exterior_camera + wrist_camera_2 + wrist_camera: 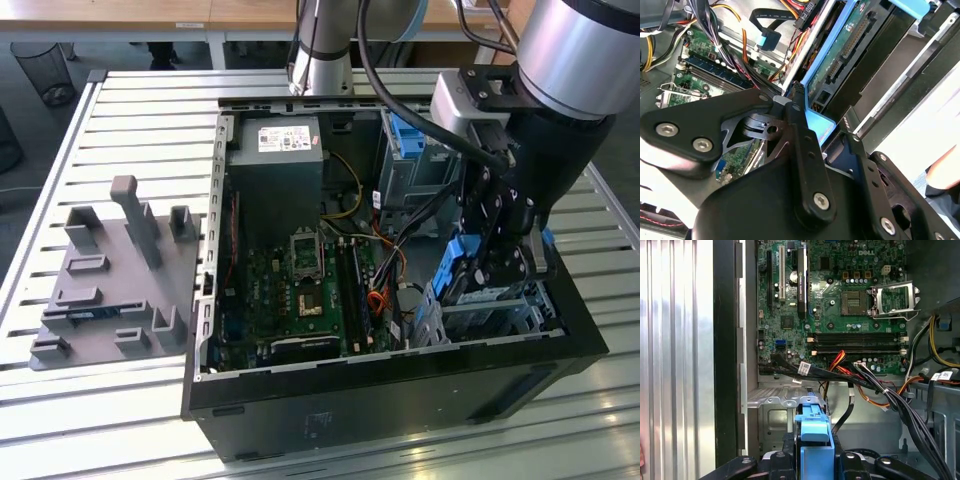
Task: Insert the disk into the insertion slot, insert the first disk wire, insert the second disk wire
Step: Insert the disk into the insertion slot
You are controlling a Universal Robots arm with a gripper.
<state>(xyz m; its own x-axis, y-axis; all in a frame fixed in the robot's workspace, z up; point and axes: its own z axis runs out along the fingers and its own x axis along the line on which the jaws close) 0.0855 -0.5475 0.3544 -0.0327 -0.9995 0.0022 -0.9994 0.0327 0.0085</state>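
Nearby, loose cables [830, 372] crowd the disk [815, 452] clamped in the jaws

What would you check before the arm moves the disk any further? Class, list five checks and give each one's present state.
1. Fingers closed on the disk by its blue carrier: ok.
2. Disk seated in the slot: not ok; in the exterior view it stands upright and sticks out above the cage.
3. Disk lined up with the slot walls: cannot tell.
4. Cables clear of the slot: cannot tell; the bundle runs close by.
5. Wires plugged into the disk: not ok; a connector hangs free beside it.
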